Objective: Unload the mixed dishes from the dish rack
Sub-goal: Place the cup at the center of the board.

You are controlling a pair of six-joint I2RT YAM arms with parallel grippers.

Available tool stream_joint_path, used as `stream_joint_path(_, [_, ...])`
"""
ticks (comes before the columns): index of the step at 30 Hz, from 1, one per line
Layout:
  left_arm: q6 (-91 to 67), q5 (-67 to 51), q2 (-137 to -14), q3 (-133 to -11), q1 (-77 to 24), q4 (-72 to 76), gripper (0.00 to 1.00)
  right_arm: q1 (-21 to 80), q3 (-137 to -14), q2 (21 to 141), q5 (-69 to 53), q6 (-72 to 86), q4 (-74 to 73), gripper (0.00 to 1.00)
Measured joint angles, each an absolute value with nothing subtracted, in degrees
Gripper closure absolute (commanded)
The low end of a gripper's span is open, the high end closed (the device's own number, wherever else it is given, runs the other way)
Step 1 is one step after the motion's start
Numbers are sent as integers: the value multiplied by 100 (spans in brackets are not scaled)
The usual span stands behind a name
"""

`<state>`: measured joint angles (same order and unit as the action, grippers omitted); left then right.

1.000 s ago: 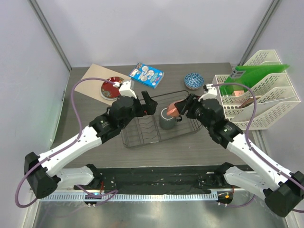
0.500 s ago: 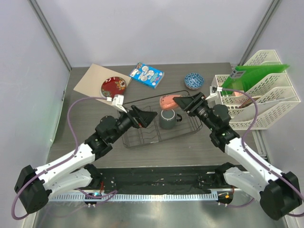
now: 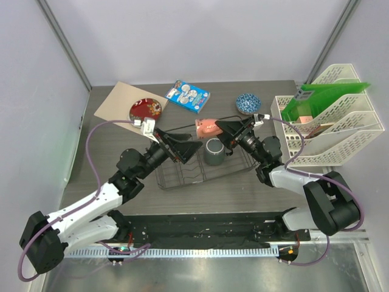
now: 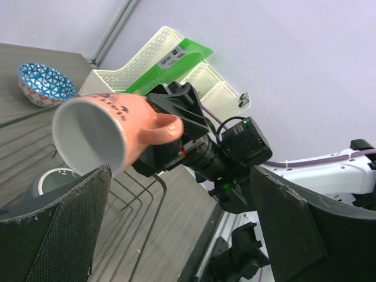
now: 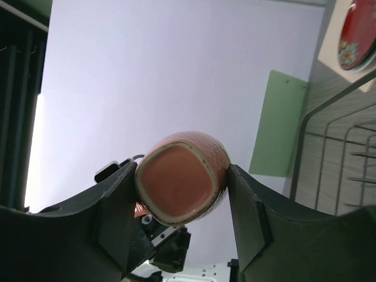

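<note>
Grey wood-grain table (image 3: 234,190), black thin-wire rack (image 3: 182,174); glossy pinkish mug (image 3: 206,126) pinched in right gripper (image 3: 220,128), left gripper (image 3: 193,146) spread wide.

a salmon-pink mug (image 3: 206,127), a dark grey mug (image 3: 213,152), a black rack (image 3: 177,182), a blue-and-white patterned bowl (image 3: 248,103), a red patterned plate (image 3: 146,110).

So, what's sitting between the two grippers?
The pink mug, clamped in the right gripper, its mouth facing the open left gripper. The left wrist view shows it best.
</note>
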<state>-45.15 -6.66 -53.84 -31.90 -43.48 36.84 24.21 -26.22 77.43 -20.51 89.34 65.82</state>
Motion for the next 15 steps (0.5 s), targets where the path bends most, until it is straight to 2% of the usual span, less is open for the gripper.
stream_joint_path(8, [-3990, -609, -5605, -3352, -4346, 3520, 0, 2718, -2692, 7743, -2248, 9192, 7050, 99])
stream_joint_path(10, [-3964, -600, -5690, -3352, -4340, 3487, 3, 2792, -2694, 7745, -2290, 9212, 7067, 99])
stream_joint_path(15, [-3966, -705, -5867, -3395, -4338, 3546, 19, 2856, -2694, 7765, -2318, 9209, 7039, 99])
